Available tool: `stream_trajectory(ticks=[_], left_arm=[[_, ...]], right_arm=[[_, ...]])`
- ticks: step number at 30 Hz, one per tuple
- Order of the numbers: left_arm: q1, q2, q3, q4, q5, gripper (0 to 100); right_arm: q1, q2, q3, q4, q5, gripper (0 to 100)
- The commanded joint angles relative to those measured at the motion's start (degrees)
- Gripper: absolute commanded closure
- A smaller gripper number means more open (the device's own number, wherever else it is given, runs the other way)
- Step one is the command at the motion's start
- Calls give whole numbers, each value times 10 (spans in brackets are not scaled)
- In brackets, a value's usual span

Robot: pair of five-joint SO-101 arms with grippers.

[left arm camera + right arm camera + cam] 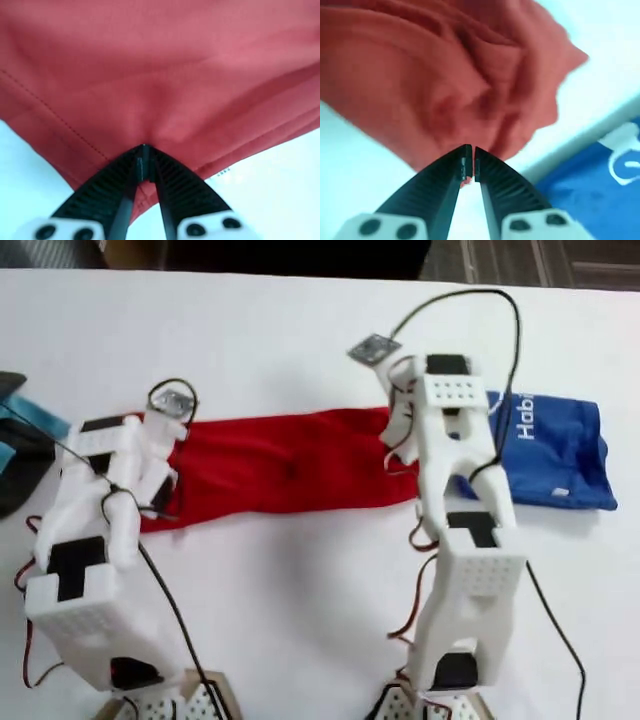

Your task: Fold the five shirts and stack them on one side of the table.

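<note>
A red shirt (285, 462) lies folded into a long band across the middle of the white table (300, 580). My left gripper (144, 156) is shut on the red shirt (165, 75) at the band's left end, near a stitched hem. My right gripper (469, 155) is shut on the red shirt (445, 85) at its bunched right end. In the high view the left arm's gripper (165, 480) sits over the left end and the right arm's gripper (400, 445) over the right end. A folded blue shirt (555, 450) lies at the right side, just beyond the right arm.
Dark and teal cloth (25, 440) lies at the table's left edge. The blue shirt (590, 185) shows close beside the right gripper. Arm cables trail over the near part of the table. Bare white table stretches behind and in front of the red band.
</note>
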Motion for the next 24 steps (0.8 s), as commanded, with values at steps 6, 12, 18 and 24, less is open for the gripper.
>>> stream_trajectory(ticks=[6,12,18,24], left_arm=[[-9,0,2,-11,3,973],[-9,0,2,-11,3,973],[-9,0,2,-11,3,973],[-9,0,2,-12,3,973]], right_arm=[[-101,-22,-91,73,-43,977],[-117,2,-91,51,-43,977],[-49,30,-95,42,-43,977],[-19,31,-95,42,-43,977]])
